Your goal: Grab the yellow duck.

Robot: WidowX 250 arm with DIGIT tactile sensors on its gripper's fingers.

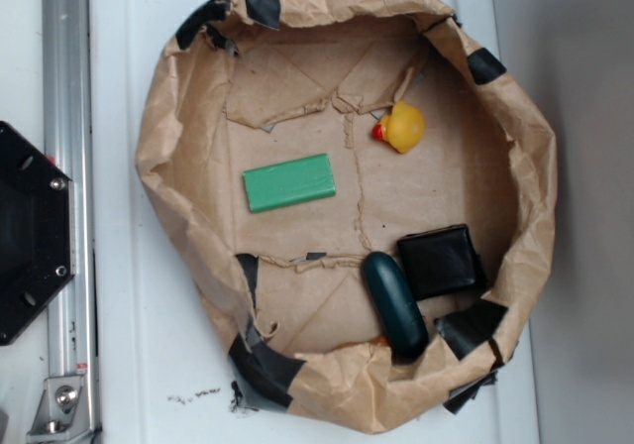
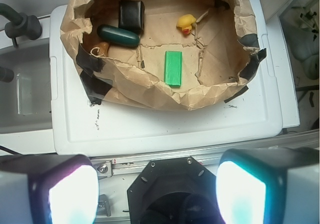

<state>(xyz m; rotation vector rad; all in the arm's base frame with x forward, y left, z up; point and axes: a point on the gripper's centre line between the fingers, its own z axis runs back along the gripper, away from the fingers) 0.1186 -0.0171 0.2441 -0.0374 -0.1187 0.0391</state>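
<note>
I'm looking straight down from overhead in the exterior view, close on the paper-lined basin [image 1: 535,166]. My wrist camera is looking down from farther back, past its own fingers [image 2: 65,194]. Both views are sharing the basin and the white table [image 2: 165,129].

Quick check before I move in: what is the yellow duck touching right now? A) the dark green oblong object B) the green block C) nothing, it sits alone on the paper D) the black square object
C: the yellow duck sits alone on the brown paper liner, clear of the green block.
</note>
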